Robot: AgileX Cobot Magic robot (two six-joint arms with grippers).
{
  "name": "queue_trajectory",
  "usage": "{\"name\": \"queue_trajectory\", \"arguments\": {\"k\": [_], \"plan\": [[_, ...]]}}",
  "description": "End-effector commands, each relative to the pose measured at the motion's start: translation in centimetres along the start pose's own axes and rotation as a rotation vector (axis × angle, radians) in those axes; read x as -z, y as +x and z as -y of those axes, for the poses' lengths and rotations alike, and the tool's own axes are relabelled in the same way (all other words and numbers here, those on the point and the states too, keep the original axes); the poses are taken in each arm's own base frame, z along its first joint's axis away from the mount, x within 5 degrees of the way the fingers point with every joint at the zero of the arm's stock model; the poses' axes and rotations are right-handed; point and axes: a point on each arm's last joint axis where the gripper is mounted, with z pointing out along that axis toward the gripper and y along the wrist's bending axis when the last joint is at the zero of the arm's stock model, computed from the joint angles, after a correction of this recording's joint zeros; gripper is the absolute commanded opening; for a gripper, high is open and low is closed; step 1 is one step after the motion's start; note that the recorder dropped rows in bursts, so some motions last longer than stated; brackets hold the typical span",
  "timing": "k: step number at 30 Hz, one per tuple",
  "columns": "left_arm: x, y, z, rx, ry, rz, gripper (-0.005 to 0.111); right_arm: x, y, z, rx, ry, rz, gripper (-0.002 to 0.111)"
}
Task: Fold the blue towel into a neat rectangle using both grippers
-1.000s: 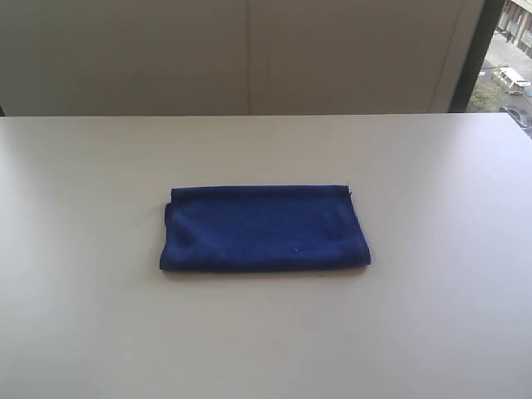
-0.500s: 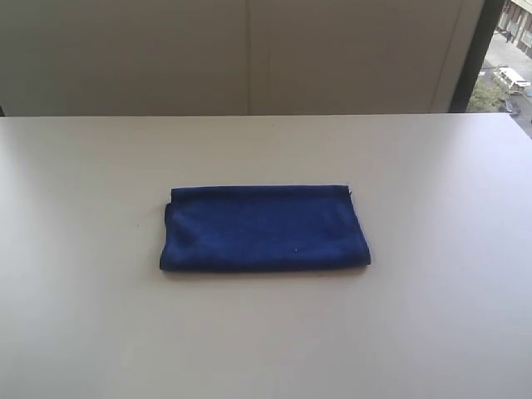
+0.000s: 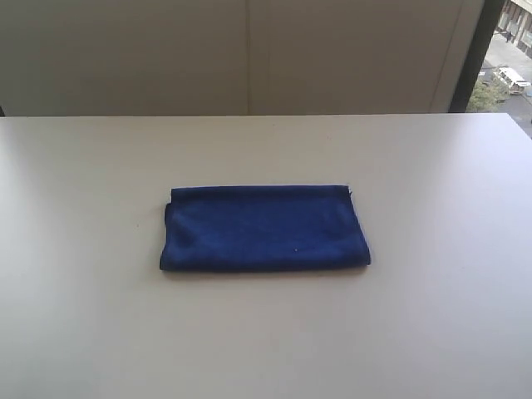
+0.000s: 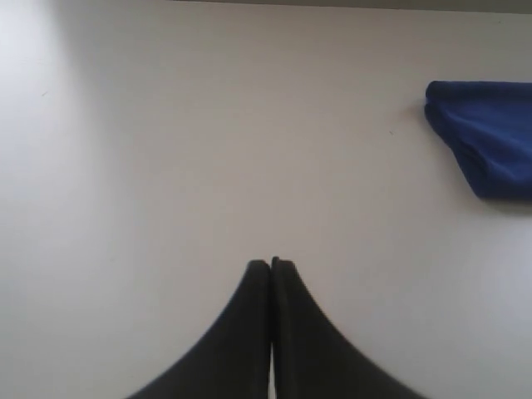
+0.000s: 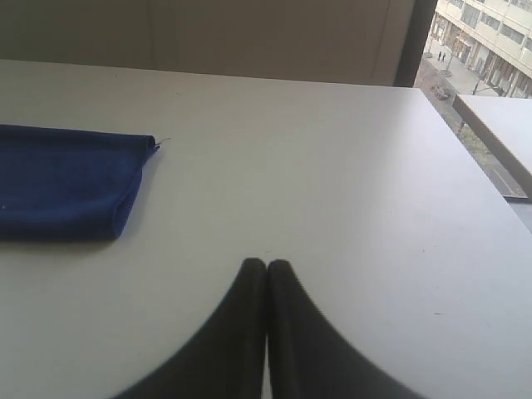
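Currently on record: one blue towel (image 3: 264,228), folded, on a white tabletop (image 3: 432,316); two claws, both pressed closed with nothing between the fingers.
Towel: deep blue and fuzzy, lying flat as a wide rectangle near the middle of the tabletop, with layered edges showing at its left end and a loose thread at its far right corner. Left claw (image 4: 271,264): fingertips touching, over bare tabletop, well apart from the towel's left end. Right claw (image 5: 267,266): fingertips likewise touching, over bare tabletop, well apart from the towel's right end. Window (image 3: 509,58): far right, beyond the tabletop's edge.
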Motion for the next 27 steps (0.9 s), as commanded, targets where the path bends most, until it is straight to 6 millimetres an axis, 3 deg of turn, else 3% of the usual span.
{"name": "queue_trajectory", "arguments": {"k": [1,27], "plan": [[0.01,0.03,0.07,-0.001,0.014,0.004,0.000,-0.02,0.11,-0.01,0.014,-0.001,0.007,0.000],[0.01,0.03,0.07,-0.001,0.014,0.004,0.000,-0.02,0.11,-0.01,0.014,-0.001,0.007,0.000]]}}
